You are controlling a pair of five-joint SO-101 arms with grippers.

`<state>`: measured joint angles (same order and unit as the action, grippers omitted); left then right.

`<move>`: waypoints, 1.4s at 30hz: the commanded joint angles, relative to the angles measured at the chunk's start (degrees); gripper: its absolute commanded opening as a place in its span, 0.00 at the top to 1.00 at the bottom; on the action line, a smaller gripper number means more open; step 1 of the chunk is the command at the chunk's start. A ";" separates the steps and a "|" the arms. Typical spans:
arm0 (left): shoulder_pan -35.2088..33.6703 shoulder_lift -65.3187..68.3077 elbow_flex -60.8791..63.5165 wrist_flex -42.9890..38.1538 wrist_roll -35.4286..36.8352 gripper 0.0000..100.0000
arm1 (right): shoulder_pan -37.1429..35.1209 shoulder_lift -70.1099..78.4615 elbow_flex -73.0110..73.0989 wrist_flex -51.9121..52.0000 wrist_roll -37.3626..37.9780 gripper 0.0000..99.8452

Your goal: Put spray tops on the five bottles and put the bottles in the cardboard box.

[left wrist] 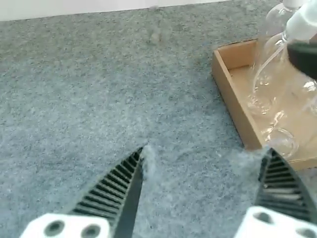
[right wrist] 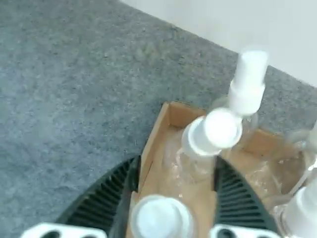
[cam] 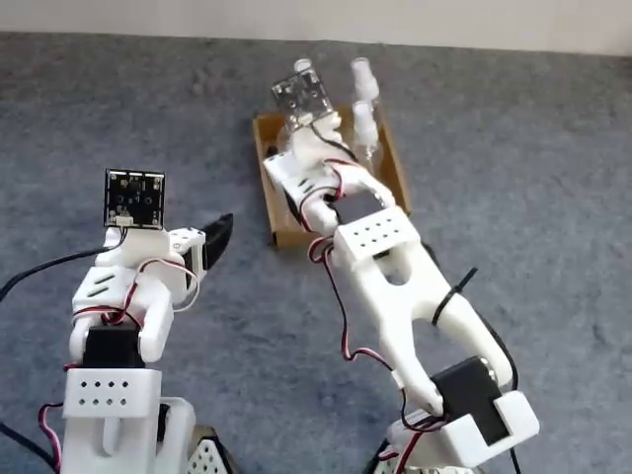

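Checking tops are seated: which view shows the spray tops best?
Right wrist view: spray tops sit close, seen from above in the cardboard box. High view: right arm hides most. Left wrist view: mostly grey mat.

This looks like a robotics test bench rather than a home or a shop. A grey felt mat (cam: 118, 109) covers the tabletop, and a plain pale wall (cam: 197, 15) runs along its 12 o'clock edge. Two white printed arms are mounted side by side, the left arm (cam: 118, 326) at 7 o'clock and the right arm (cam: 405, 286) at 5 o'clock. Bare red and black wires (cam: 344, 316) loop along them, and an uncased camera board (cam: 134, 197) sits on a wrist. Near 12 o'clock a cardboard box (cam: 395, 173) holds clear bottles (cam: 363, 118).
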<state>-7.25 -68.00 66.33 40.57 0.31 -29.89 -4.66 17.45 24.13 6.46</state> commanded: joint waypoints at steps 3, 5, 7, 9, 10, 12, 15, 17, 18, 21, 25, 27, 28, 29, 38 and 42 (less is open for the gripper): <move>-0.22 0.04 -0.13 -1.05 -0.53 0.71 | -0.75 -0.84 -6.02 1.45 0.44 0.77; -0.22 0.04 -0.13 -1.05 -0.53 0.71 | -0.75 -0.92 -6.11 1.45 0.44 0.77; -0.22 0.04 -0.13 -1.05 -0.53 0.71 | -0.57 -1.80 -7.43 1.89 0.62 0.77; -0.22 0.04 -0.13 -1.05 -0.53 0.71 | -0.40 -3.47 -9.27 4.97 0.62 0.77; -0.22 0.04 -0.13 -1.05 -0.53 0.71 | -0.40 -4.53 -10.24 7.08 0.62 0.77; -0.22 0.04 -0.13 -1.05 -0.53 0.71 | -0.57 -6.90 -12.18 11.03 0.62 0.77; -0.22 0.04 -0.13 -1.05 -0.53 0.71 | -0.66 -10.33 -13.58 15.60 0.53 0.77; -0.22 0.04 -0.13 -1.05 -0.53 0.71 | -0.48 -12.70 -13.41 17.89 0.62 0.80; -0.22 0.04 -0.13 -1.05 -0.53 0.71 | -0.40 -14.02 -13.49 18.86 0.62 0.84; -0.22 0.04 -0.13 -1.14 -0.53 0.71 | -0.31 -18.59 -13.05 21.23 0.62 0.95; -0.31 -0.40 -0.13 -1.14 -0.35 0.71 | 2.15 -25.45 -7.78 26.59 0.44 1.00; -0.57 -0.48 -0.57 -1.05 -0.35 0.71 | 4.79 -29.76 -3.12 28.44 0.44 1.00; -0.57 -0.48 -0.57 -1.05 -0.35 0.71 | 6.02 -32.22 -0.22 28.88 0.44 1.00; -0.66 -0.48 -0.31 -1.05 -0.35 0.71 | 7.25 -34.77 2.86 29.05 0.62 1.00; -2.95 -9.36 0.13 3.69 -0.62 0.71 | 15.78 -61.49 36.26 28.88 3.34 1.00; -4.00 -22.73 2.24 10.81 -0.70 0.71 | 18.07 -74.33 49.27 28.88 7.56 1.00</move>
<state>-9.80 -79.16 67.30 45.76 0.31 -14.07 -69.71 60.00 52.79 11.47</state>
